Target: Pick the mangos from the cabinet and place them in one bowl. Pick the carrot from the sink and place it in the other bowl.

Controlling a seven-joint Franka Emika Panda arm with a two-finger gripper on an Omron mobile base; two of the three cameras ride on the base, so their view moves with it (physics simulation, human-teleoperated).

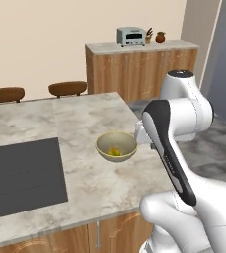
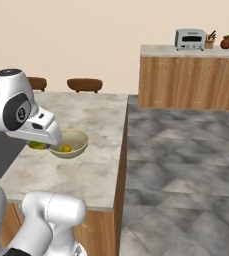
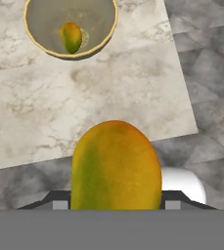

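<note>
Left base view: the tan bowl (image 1: 116,146) sits near the island counter's (image 1: 85,183) right edge, one mango (image 1: 114,151) inside.

Right base view: open floor (image 2: 186,165) lies right of the counter.

Hand view: the gripper (image 3: 114,205) is clamped on a yellow-green, orange-tinted mango (image 3: 115,166), over the counter edge short of the bowl.

Two small oval yellow-green mangos with an orange tint are on show: one (image 3: 71,37) lying inside the bowl, one (image 3: 116,166) up close in the hand view. One round pale tan bowl (image 1: 102,146) sits on the one grey marble worktop (image 1: 85,183). Three brown round stools (image 1: 67,88) stand behind it. One flat black cooktop (image 1: 20,173), one silver toaster (image 1: 131,36), one small brown pot (image 1: 160,37).
</note>
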